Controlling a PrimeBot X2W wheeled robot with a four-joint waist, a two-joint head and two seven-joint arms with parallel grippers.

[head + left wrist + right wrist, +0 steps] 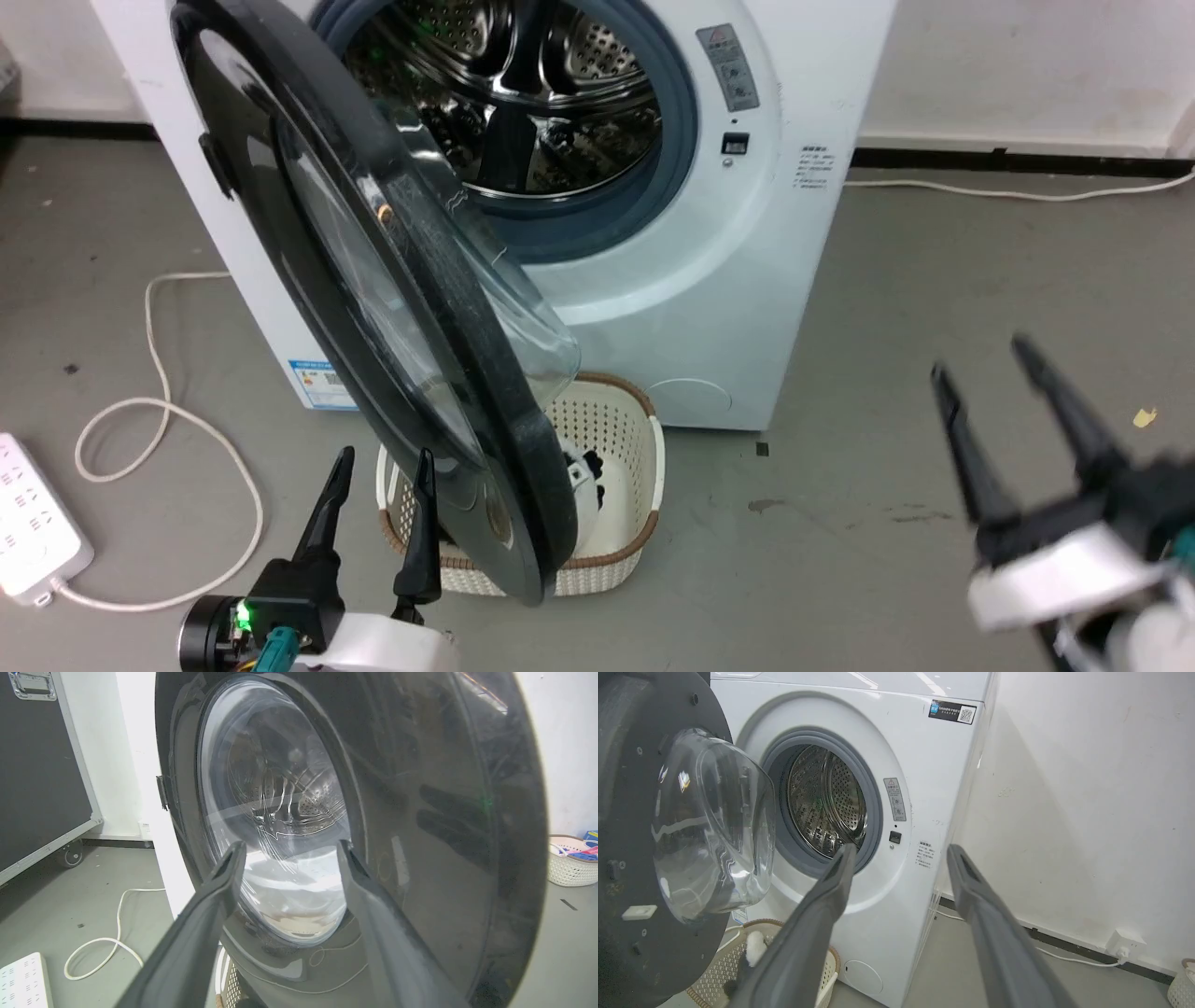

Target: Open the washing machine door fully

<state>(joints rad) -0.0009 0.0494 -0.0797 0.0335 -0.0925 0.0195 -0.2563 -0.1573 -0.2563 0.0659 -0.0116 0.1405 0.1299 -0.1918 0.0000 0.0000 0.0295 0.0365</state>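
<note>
**Item 1, the washing machine (747, 280).** White front-loader on the grey floor (934, 280), against a pale wall (1027, 75). We note the perforated steel drum (560, 56) exposed, ringed by a blue-grey gasket (680, 121). A small blue label (322, 383) sits low on the front.

**Item 2, the washing machine door (373, 280).** Round, with a glossy black rim and a bulging clear glass bowl (714, 826). It stands part open, swung out from the side of the opening at the head view's left. It is nearly edge-on to the head camera, with the bowl facing the drum.

**Item 3, left gripper (385, 455).** Fingers spread, pinching nothing. We place it low at the door's outer face, near the lower rim. In the left wrist view both fingers frame the window. The finger nearer the door overlaps the rim in the head view, so we cannot tell whether it touches.

**Item 4, right gripper (978, 357).** Fingers spread and empty, blurred in the head view. It is well apart from the door, to the right of the machine. Its wrist view looks toward the open drum mouth.

**Item 5, basket (644, 420).** White lattice with a brown rim, on the floor just before the machine, beneath the door's lower edge. White and dark things lie in it.

**Item 6, power strip (28, 532) and cable (159, 401).** Both white, on the floor left of the machine, the cable lying in loops.
</note>
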